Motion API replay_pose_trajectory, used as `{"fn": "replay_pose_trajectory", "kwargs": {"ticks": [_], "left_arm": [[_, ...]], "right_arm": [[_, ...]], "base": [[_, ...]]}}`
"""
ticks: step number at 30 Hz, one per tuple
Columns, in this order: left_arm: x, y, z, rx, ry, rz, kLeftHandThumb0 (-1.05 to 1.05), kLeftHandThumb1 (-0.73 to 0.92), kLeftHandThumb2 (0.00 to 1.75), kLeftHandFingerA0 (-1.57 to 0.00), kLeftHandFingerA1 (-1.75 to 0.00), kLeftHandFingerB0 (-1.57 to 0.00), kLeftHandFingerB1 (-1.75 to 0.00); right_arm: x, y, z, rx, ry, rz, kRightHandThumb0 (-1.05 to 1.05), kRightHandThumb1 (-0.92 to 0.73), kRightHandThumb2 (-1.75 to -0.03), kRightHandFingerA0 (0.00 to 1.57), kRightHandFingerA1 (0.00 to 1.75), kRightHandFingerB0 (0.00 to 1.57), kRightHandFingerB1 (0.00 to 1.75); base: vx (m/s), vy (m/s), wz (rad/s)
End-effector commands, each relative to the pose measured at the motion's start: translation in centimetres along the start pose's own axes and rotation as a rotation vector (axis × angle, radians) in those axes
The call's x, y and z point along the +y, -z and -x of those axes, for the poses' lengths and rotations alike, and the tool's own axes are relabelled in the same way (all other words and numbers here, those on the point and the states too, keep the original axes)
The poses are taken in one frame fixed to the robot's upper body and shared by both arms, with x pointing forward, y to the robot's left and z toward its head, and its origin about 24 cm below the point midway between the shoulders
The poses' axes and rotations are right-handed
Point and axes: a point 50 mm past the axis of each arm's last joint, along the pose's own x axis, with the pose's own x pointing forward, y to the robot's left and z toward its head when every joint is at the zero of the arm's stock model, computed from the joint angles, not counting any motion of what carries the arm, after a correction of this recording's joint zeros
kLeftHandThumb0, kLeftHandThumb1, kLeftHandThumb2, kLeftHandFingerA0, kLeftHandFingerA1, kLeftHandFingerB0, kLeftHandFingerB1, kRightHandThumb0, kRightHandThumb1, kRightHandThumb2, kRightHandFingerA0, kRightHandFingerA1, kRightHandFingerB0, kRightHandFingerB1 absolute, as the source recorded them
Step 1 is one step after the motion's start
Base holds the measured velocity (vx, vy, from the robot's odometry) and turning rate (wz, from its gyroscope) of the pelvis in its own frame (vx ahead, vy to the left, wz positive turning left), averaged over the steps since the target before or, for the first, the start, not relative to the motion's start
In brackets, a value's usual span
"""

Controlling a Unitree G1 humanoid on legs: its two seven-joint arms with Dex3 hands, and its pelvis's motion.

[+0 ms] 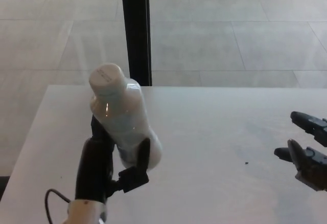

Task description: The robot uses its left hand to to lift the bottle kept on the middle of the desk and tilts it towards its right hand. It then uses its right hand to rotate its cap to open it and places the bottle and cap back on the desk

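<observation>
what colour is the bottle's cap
White, like the bottle; the cap shows clearly in the head view.

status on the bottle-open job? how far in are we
Done: the left hand has the bottle gripped and raised off the desk. In hand: the bottle leans cap-left, so it is not tilted towards the right hand, which waits open at the desk's right edge, well apart. Left: tilt it over, unscrew the white cap, which is on, then set both down.

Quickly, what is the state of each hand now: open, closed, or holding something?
Left hand: closed on the bottle, which is lifted off the desk, cap on.
Right hand: open, holding nothing.
</observation>
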Motion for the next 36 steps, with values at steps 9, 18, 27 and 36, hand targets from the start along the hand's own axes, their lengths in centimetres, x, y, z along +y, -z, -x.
{"fn": "replay_pose_trajectory", "kwargs": {"ticks": [9, 18, 27, 36], "left_arm": [[2.1, -0.7, -0.9, 0.022, 0.227, -0.540, 0.36, 0.60, 1.52, -1.19, -1.72, -1.09, -1.58], [1.3, -0.8, -1.4, -0.002, 0.353, -0.700, 0.37, 0.46, 1.53, -1.16, -1.66, -1.06, -1.50], [-0.2, -1.0, -1.6, -0.017, 0.325, -0.667, 0.38, 0.49, 1.48, -1.16, -1.71, -1.04, -1.52], [-1.3, -1.1, -1.7, -0.046, 0.273, -0.585, 0.42, 0.56, 1.49, -1.21, -1.75, -1.07, -1.56]], "right_arm": [[3.3, -4.5, -1.3, -0.190, -0.170, 0.241, -0.71, -0.63, -0.59, 0.76, 0.67, 0.48, 0.36], [6.3, -5.3, -1.5, -0.233, -0.290, 0.296, -0.70, -0.63, -0.60, 0.69, 0.79, 0.45, 0.38], [7.4, -3.1, 0.0, -0.180, -0.387, 0.387, -0.63, -0.60, -0.58, 0.71, 0.81, 0.44, 0.41], [7.8, -2.2, 1.1, -0.180, -0.413, 0.406, -0.64, -0.47, -0.87, 0.69, 0.85, 0.37, 0.53]], "base": [[0.00, 0.000, 0.00], [0.00, 0.000, 0.00], [0.00, 0.000, 0.00], [0.00, 0.000, 0.00]]}}
